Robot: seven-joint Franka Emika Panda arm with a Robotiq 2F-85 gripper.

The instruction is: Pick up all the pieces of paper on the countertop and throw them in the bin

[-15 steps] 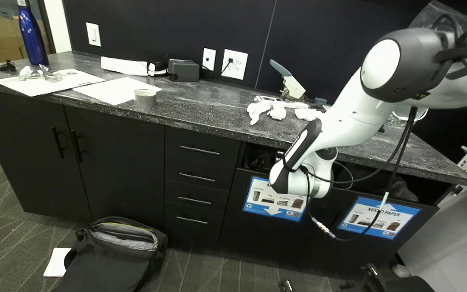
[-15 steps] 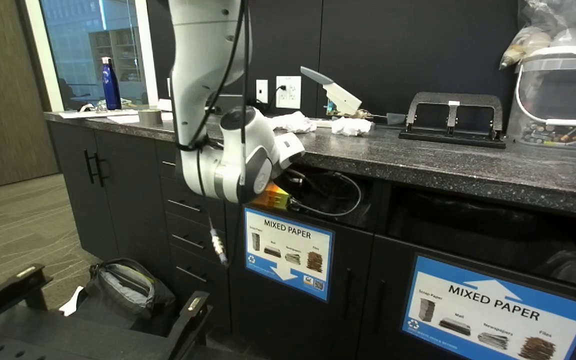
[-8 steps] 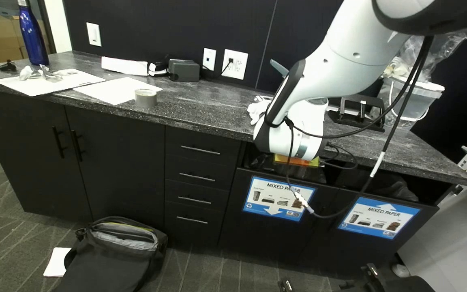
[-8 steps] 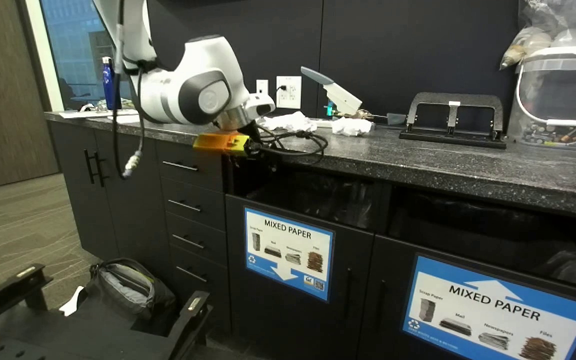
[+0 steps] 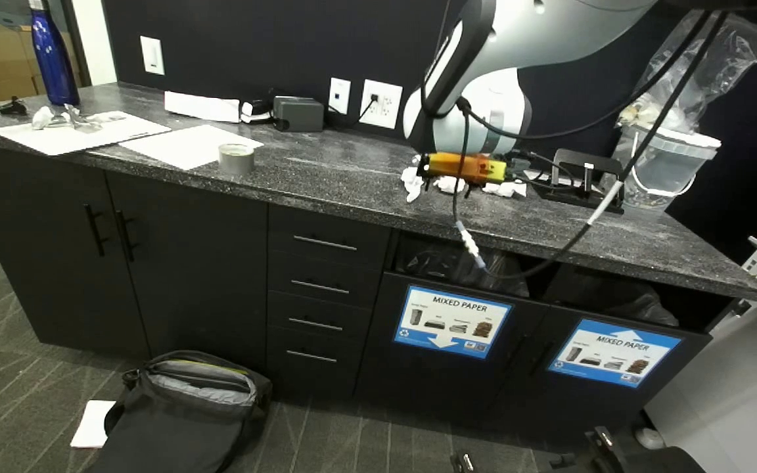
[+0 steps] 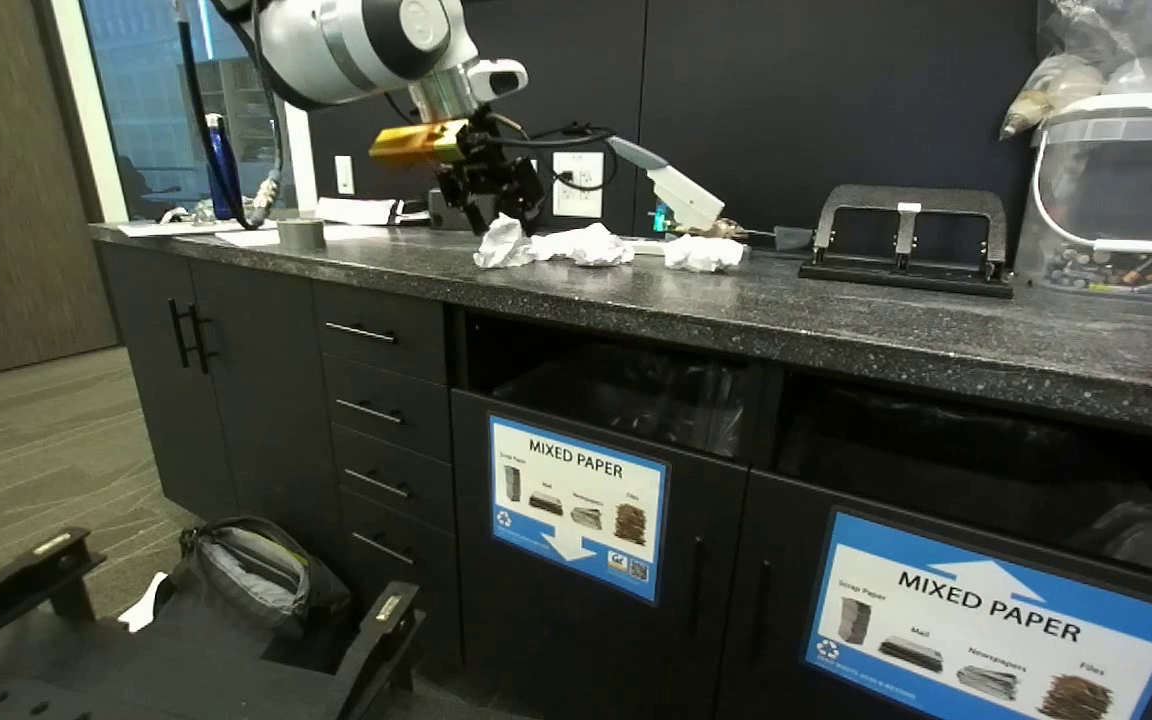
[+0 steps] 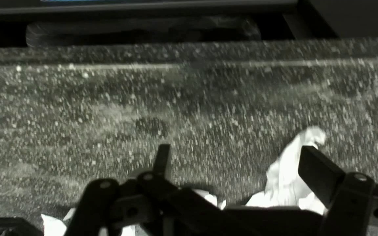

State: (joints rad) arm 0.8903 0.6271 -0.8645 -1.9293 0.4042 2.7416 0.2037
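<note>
White, stiffly creased paper makes up the wads on the dark grey speckled countertop: the left-hand one rises to a ragged peak, the middle one spreads low and wide, and the right-hand one is a squat lump a little apart. The claw is spread wide and holds nothing, its black fingers well apart. In an exterior view its fingertips hang just above or against the left-hand wad; which of the two, I cannot tell. The wrist view has one wad lying, as pictured, between the fingers, close to the one on the picture's right, which covers part of it, with more white scraps half hidden behind the claw. In an exterior view an orange-yellow block masks much of the claw. Both exterior views show two MIXED PAPER labels on the black bin fronts, below dark slots; the wrist view catches just a blue strip at its top edge.
</note>
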